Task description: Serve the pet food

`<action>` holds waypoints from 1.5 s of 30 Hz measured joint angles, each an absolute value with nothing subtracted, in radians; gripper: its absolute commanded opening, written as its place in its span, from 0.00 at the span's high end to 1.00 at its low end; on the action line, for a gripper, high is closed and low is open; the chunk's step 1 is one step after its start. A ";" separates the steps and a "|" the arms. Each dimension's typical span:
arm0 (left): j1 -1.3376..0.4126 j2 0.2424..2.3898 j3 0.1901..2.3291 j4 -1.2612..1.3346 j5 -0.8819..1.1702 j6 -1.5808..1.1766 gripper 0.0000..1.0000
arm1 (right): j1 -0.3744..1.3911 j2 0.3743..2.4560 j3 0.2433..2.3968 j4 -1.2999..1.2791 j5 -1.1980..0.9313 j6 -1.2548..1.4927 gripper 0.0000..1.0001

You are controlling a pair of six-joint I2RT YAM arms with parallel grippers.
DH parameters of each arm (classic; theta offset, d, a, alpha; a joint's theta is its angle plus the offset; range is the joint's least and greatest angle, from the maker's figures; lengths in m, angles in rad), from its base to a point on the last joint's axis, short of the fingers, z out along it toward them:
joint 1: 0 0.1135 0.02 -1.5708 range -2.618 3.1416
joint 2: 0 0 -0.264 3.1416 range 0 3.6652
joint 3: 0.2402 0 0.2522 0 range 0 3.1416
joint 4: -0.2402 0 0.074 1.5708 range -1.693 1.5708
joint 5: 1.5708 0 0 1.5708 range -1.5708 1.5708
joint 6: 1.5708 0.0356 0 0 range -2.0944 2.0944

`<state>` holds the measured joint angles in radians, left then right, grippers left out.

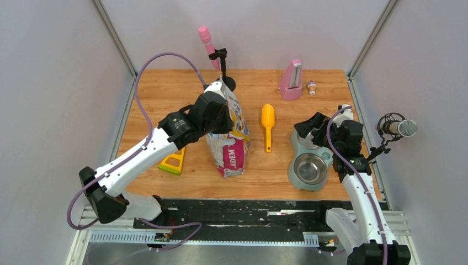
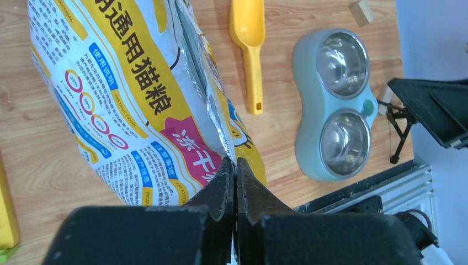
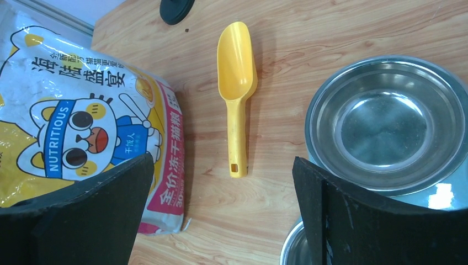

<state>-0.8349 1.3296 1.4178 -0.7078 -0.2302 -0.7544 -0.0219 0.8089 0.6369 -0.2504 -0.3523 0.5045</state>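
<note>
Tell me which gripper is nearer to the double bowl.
Right. The right gripper hangs open above the far end of the double bowl. The left gripper is shut on the bag, left of the scoop.

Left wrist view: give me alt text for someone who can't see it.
The left gripper, shut, pinches the edge of a printed cat-food bag that fills the left of the frame. Beyond it on the wooden table lie a yellow scoop and a teal feeder with two empty steel bowls.
</note>
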 measured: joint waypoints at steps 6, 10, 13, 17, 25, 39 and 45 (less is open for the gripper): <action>-0.938 1.336 1.417 -0.683 -0.281 -0.753 0.85 | -0.022 0.810 0.637 -0.251 -0.376 0.508 0.00; -0.958 1.345 1.423 -0.570 -0.302 -0.739 0.04 | -0.022 0.814 0.637 -0.251 -0.392 0.509 0.00; -0.959 1.324 1.443 -0.449 -0.327 -0.706 0.00 | -0.022 0.820 0.637 -0.250 -0.411 0.512 0.00; -0.959 1.258 1.445 -0.414 -0.410 -0.646 0.00 | -0.020 0.842 0.648 -0.250 -0.464 0.513 0.00; -0.811 1.124 1.316 -0.455 -0.552 -0.612 0.00 | 0.195 0.971 0.845 -0.314 -0.413 0.487 0.00; -0.558 0.889 1.044 -0.543 -0.515 -0.652 0.00 | 0.643 1.383 1.442 -0.543 -0.074 0.375 0.10; -0.554 0.872 1.027 -0.542 -0.525 -0.648 0.00 | 0.704 1.497 1.555 -0.685 0.064 0.369 0.20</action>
